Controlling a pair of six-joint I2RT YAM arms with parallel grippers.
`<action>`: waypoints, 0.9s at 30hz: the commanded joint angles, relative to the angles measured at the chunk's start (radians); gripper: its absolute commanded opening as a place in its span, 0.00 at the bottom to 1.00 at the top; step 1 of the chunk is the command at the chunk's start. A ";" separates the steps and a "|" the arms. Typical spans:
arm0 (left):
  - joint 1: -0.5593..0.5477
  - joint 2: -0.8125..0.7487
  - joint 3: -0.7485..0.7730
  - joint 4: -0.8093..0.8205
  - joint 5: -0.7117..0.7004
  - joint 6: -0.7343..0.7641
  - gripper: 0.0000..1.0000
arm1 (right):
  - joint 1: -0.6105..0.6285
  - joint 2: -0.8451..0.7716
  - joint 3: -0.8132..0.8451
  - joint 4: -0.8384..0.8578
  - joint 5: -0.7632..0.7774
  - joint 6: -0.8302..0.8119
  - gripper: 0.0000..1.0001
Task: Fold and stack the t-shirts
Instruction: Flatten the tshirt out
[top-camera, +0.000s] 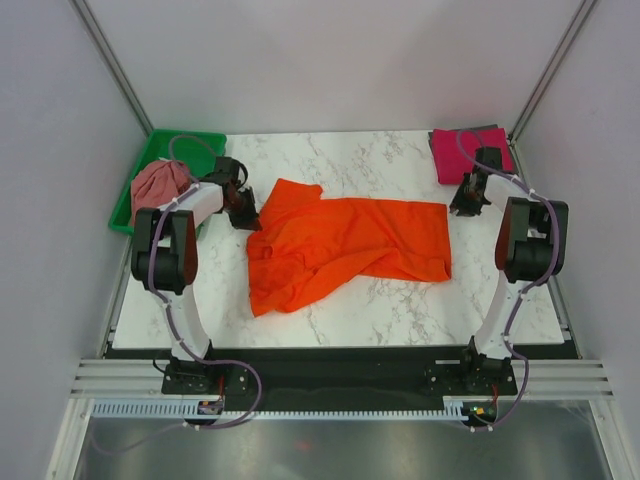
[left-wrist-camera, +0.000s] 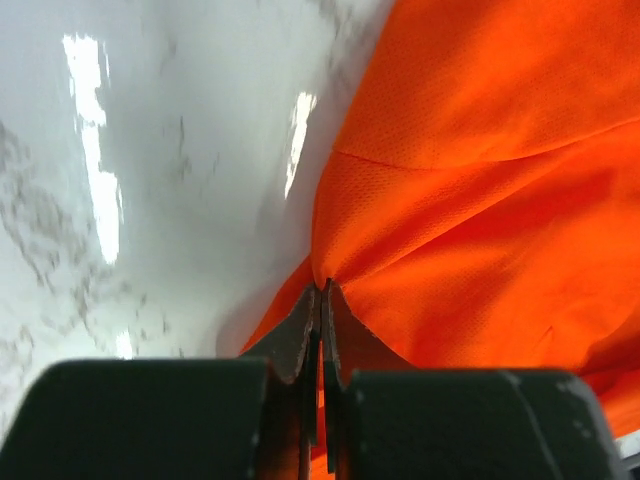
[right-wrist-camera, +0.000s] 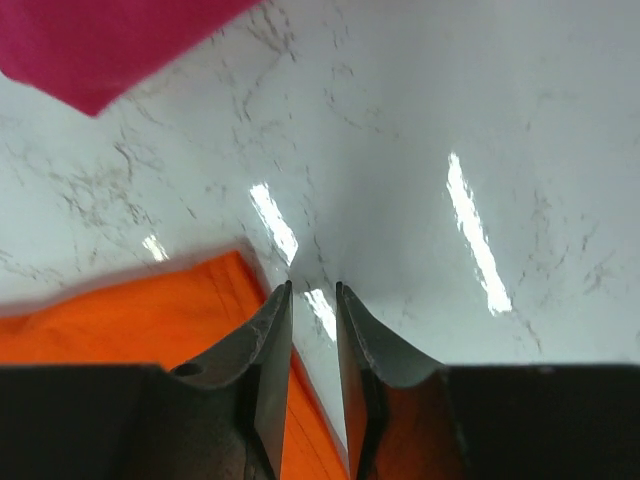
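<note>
Marble tabletop (top-camera: 400, 310) bears the orange t-shirt (top-camera: 340, 245). The left gripper (left-wrist-camera: 321, 290) pinches its edge. The right gripper (right-wrist-camera: 313, 290), narrowly parted, probably must clamp the corner before folding.

left end effector (left-wrist-camera: 320, 290) clamped, right (right-wrist-camera: 312, 288) ajar

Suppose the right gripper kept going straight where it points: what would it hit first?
Probably the bare marble table, just beside the orange t-shirt corner; depth is hard to judge.
</note>
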 joint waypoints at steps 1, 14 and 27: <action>-0.050 -0.122 -0.095 -0.035 -0.046 -0.055 0.02 | 0.007 -0.058 -0.094 -0.011 0.022 -0.001 0.32; -0.026 -0.087 0.216 -0.046 -0.045 0.124 0.54 | 0.015 -0.227 -0.135 0.010 -0.078 0.006 0.39; -0.011 0.366 0.634 -0.043 0.039 0.240 0.51 | 0.024 -0.232 -0.142 0.036 -0.145 -0.015 0.40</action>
